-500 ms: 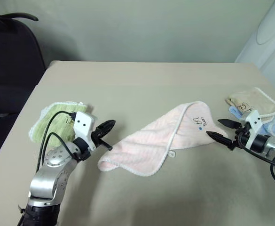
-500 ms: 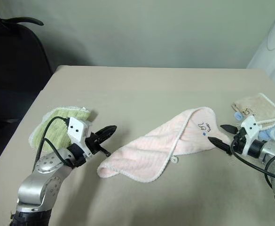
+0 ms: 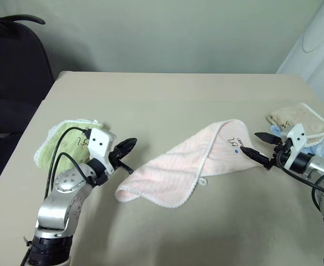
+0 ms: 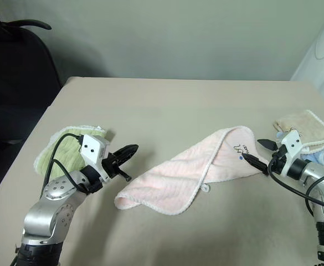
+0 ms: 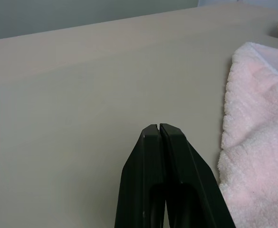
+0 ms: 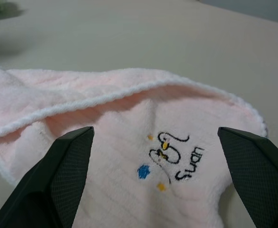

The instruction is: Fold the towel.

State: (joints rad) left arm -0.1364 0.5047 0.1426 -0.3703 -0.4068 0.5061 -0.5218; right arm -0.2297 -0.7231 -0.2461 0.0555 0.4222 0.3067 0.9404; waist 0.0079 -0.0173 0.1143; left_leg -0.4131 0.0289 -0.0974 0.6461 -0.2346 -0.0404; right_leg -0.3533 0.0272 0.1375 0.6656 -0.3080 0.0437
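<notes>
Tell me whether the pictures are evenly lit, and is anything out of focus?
Head views: soft, even light, faint shadows under the pink towel, no glare. Left wrist view: shut left pincer sharp, table soft behind. Right wrist view: the towel's mark crisp, open right pincer fingers sharp too.

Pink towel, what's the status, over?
Left gripper shut, empty, beside pale pink terry towel. Right gripper open at its printed corner. Towel loosely folded on beige table. Nothing in the way.
</notes>
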